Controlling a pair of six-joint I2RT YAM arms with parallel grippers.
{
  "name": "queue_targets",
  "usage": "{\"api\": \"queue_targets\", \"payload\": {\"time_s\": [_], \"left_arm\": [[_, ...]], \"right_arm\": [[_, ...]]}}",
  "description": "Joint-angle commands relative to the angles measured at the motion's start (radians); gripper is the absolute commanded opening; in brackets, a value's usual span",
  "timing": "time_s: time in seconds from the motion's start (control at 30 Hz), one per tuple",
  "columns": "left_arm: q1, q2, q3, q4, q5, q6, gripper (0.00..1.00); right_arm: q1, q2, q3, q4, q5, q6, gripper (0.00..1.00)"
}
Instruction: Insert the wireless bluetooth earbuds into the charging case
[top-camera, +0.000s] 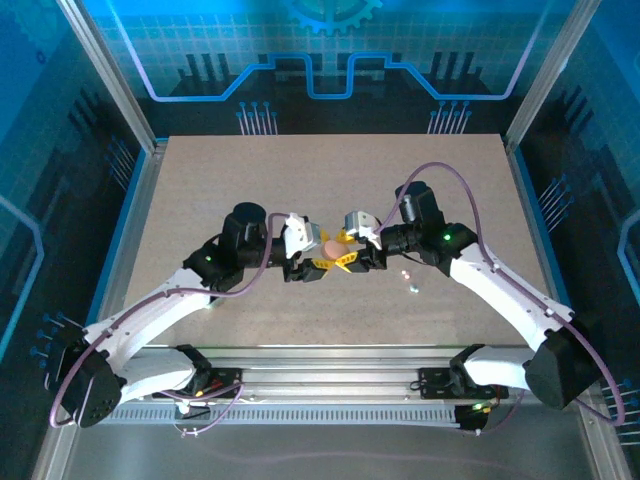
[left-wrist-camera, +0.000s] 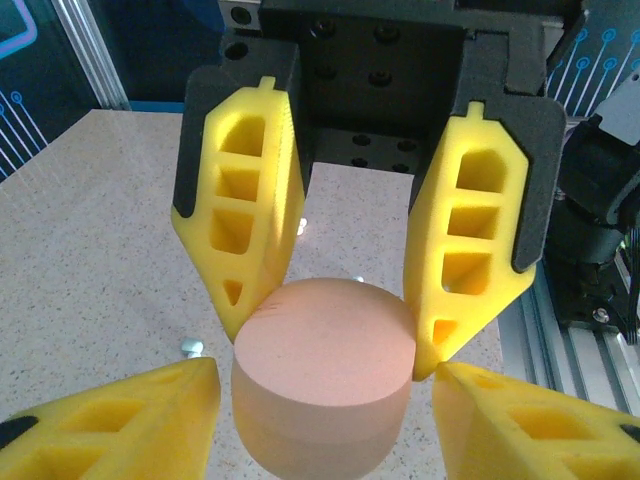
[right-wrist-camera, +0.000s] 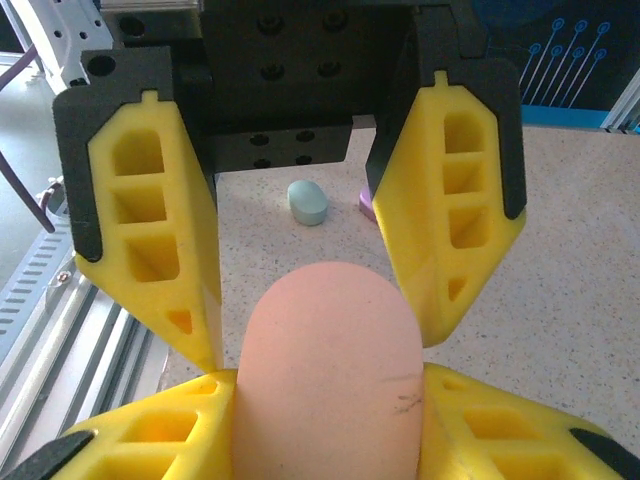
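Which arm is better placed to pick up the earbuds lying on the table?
Right, probably: the earbuds lie on the table beside the right gripper, beyond the pink case from the left gripper. But the right gripper is shut on the case and must release it first.

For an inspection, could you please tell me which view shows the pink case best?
Left wrist: the pink case shows its flat face and side. Right wrist shows a rounded end; top external, a small pink spot.
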Motion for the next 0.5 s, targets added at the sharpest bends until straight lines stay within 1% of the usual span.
{"api": "queue_targets", "payload": {"time_s": [0.0,0.07,0.1,0.13,0.2,0.37,0.47], "left_arm": [[-0.004,0.01,0.035,-0.022,0.01,0.011,0.52],[-0.004,0.011,0.041,-0.023,0.012,0.011,0.49],[-0.005,0.011,0.043,-0.023,0.014,0.009,0.43],[-0.005,0.011,0.045,-0.022,0.017,0.008,0.41],[-0.004,0.008,0.043,-0.021,0.015,0.006,0.38],[-0.004,-0.014,0.023,0.007,-0.009,-0.005,0.35],[-0.004,-0.021,0.021,0.005,-0.009,-0.008,0.35]], "right_arm": [[0.008,-0.02,0.029,0.011,-0.039,-0.003,0.42],[0.008,-0.02,0.029,0.012,-0.041,0.0,0.42],[0.008,-0.02,0.03,0.011,-0.042,0.002,0.43],[0.007,-0.019,0.031,0.01,-0.043,0.003,0.43],[0.008,-0.02,0.033,0.002,-0.032,0.003,0.45],[0.006,-0.036,0.011,0.008,0.063,0.009,0.59],[0.0,-0.048,-0.01,0.003,0.09,-0.003,0.62]]}}
